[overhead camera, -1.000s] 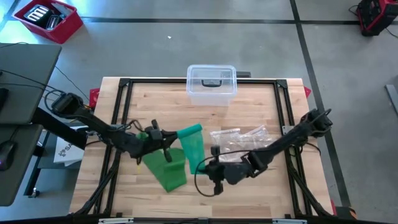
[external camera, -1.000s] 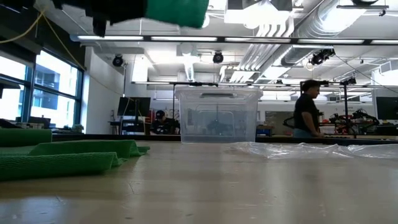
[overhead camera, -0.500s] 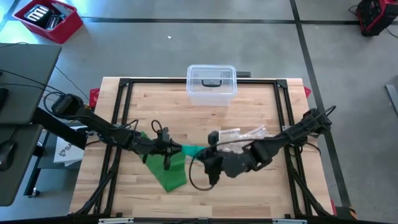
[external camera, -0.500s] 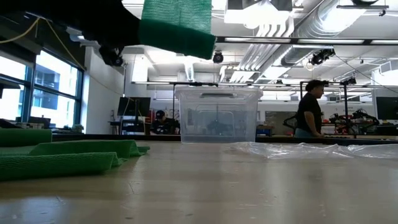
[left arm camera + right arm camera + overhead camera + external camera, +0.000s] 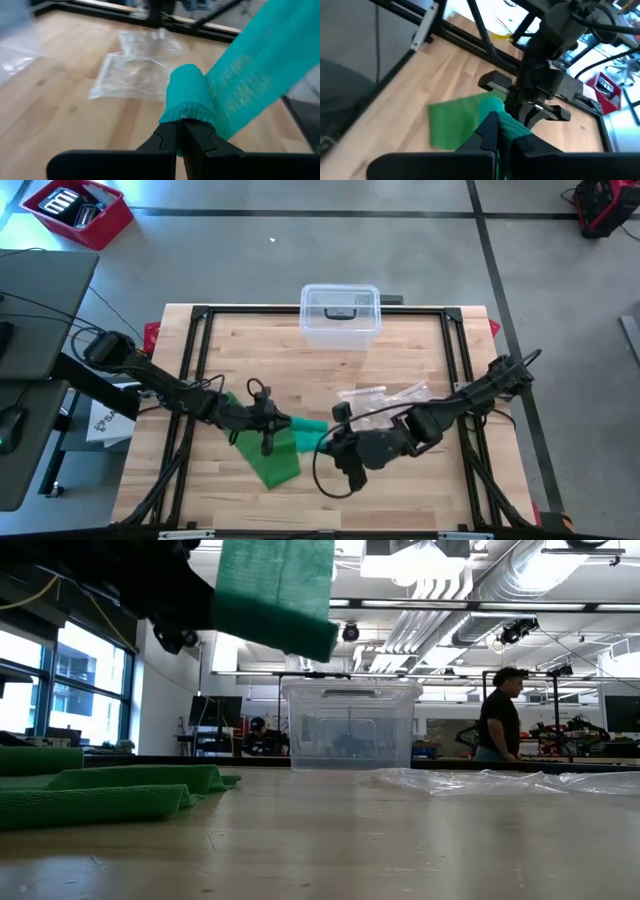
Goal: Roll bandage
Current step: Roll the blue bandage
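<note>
A robotics lab — exposed silver ceiling ducts [image 5: 440,615], a person [image 5: 497,715] among equipment stands, grey concrete floor [image 5: 250,250] — an open workspace.

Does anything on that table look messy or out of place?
Only the green cloth: it lies loosely folded on the wood while both tools, left and right, hold a separate, partly rolled teal bandage in the air between them. A crumpled plastic wrapper lies nearby.

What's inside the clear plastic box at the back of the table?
The clear plastic box has its lid on. Through the lid only a dark, handle-like shape shows. In the low view its walls show just the room behind, so anything flat on its floor cannot be made out.
</note>
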Controlling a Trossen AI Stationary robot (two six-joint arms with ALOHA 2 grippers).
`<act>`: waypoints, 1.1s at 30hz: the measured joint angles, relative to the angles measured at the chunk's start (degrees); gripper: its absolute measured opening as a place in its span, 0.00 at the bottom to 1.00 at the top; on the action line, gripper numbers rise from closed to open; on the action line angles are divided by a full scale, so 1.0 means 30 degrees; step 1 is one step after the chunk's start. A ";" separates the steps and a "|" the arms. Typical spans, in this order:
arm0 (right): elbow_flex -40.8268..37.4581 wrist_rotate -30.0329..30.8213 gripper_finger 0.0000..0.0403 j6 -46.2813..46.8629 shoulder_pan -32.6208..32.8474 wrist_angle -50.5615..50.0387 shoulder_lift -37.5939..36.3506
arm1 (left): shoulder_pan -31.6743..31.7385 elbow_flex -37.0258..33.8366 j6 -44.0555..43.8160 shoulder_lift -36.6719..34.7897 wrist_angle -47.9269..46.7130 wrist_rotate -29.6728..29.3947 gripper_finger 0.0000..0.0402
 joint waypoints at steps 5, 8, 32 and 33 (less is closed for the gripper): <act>0.0000 0.2816 0.00 0.0570 0.0291 0.0157 -0.0249 | -0.0824 0.0000 0.0488 0.0004 0.0327 0.1153 0.00; 0.0015 0.5170 0.00 0.1052 -0.0241 -0.0346 -0.0553 | -0.1376 0.0000 0.0884 0.0007 0.1061 0.1912 0.00; -1.0444 -0.2487 0.00 0.4829 -0.3705 1.1038 -0.0051 | -0.3356 -0.0058 0.6683 -0.0015 0.7781 0.3462 0.00; -1.0630 -0.2540 0.00 0.4870 -0.3612 1.1708 -0.0051 | -0.3350 -0.0058 0.6711 -0.0015 0.7983 0.3446 0.00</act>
